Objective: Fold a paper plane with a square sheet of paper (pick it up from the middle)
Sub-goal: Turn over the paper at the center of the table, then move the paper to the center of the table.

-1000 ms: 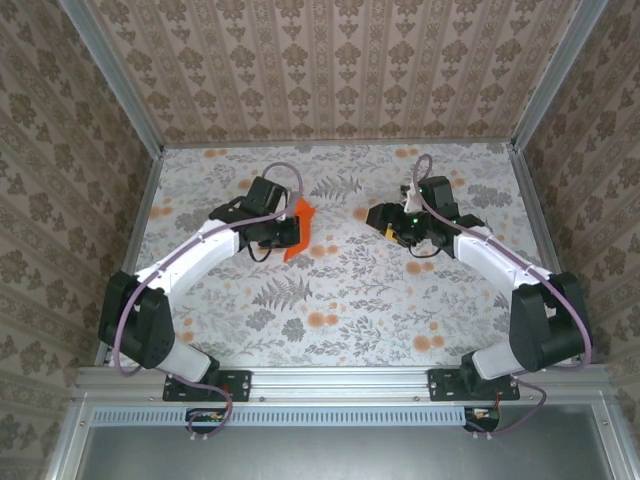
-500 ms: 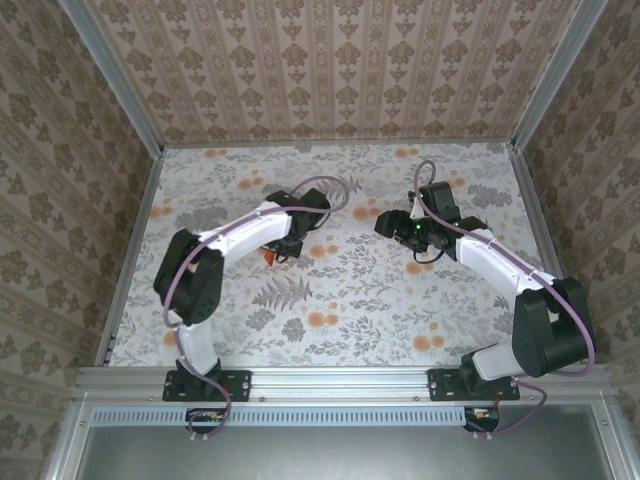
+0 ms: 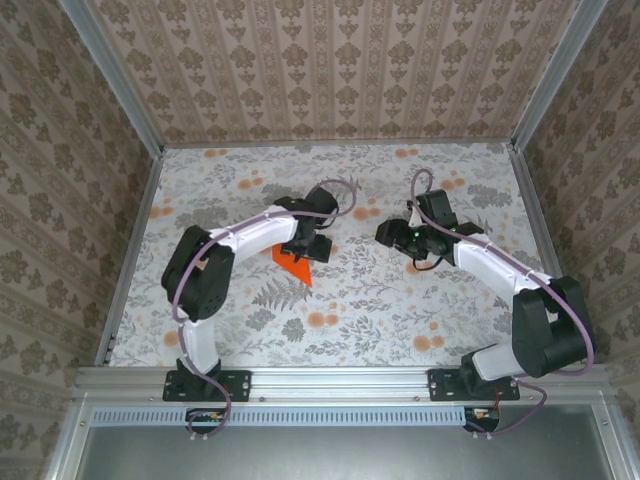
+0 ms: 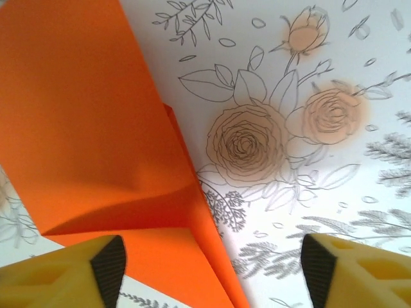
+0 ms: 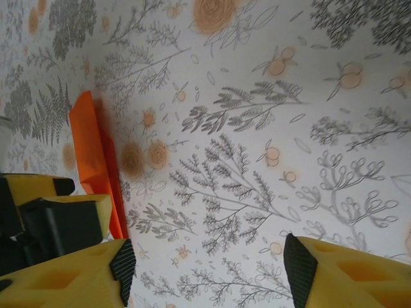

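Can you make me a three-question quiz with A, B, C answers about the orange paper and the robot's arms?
1. Where is the orange paper?
A) against the back wall
B) beside the left gripper
C) at the right arm's base

2. What colour are the gripper fingers?
A) blue
B) red
C) yellow

3. How is the right gripper?
A) open and empty
B) shut on paper
C) holding a cup

Answers:
1 B, the paper lies right at the left gripper's fingers.
2 C, both wrist views show yellow fingers.
3 A, its fingers stand wide apart with bare table between them.
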